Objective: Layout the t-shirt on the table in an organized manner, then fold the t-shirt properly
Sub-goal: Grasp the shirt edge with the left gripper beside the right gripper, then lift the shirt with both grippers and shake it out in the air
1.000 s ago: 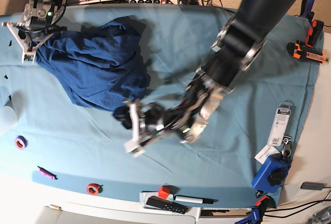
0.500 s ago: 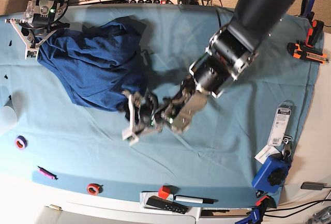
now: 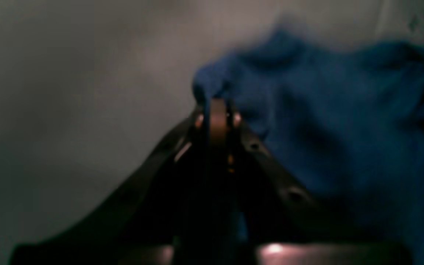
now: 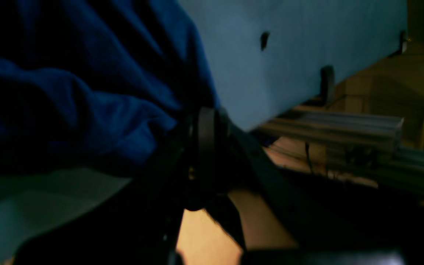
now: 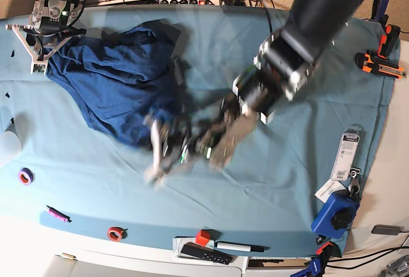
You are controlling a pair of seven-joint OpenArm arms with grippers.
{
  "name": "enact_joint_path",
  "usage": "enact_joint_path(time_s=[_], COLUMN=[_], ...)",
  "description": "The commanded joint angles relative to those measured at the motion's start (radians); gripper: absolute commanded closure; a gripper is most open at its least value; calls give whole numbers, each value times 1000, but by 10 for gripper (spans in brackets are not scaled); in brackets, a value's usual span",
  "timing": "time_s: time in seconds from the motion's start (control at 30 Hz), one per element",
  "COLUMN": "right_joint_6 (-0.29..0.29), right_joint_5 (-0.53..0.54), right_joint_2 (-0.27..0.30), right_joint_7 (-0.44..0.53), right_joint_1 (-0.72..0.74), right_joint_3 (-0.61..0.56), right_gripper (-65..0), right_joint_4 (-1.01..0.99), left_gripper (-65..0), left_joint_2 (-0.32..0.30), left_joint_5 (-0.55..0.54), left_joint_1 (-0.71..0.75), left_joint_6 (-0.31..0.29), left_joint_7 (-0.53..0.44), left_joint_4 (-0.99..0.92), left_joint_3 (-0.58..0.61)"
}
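The left gripper (image 5: 155,155) has closed, seemingly pinching the t-shirt (image 5: 115,82) hem, though blur obscures it. The right gripper (image 5: 39,50) stays clamped on the t-shirt's far corner; it lies bunched on the table (image 5: 287,181).

left arm (image 5: 319,8): a thick black cylindrical casing is seen, ending in silver-ringed joints
left claw (image 5: 155,155): pale fingers on a dark body with a green light; blurred
right claw (image 5: 35,40): white angular fingers, black framework, one green light
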Motion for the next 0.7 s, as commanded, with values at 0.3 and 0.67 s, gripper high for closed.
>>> enact_joint_path(time_s=[0.3, 0.67], right_joint_6=[46, 164], right_joint_5=[191, 460], right_joint_2=[14, -9], right_joint_7=[143, 290], right_joint_1=[142, 442], right_joint_3=[7, 6], right_gripper=[0, 0], right_joint_4=[17, 17], left_gripper=[0, 0], left_joint_2=[25, -59], left_joint_5=[-110, -312], left_joint_1=[-165, -352], left_joint_6=[-9, -88], left_joint_7=[131, 348], left_joint_4=[62, 62], left_joint_3=[-199, -547])
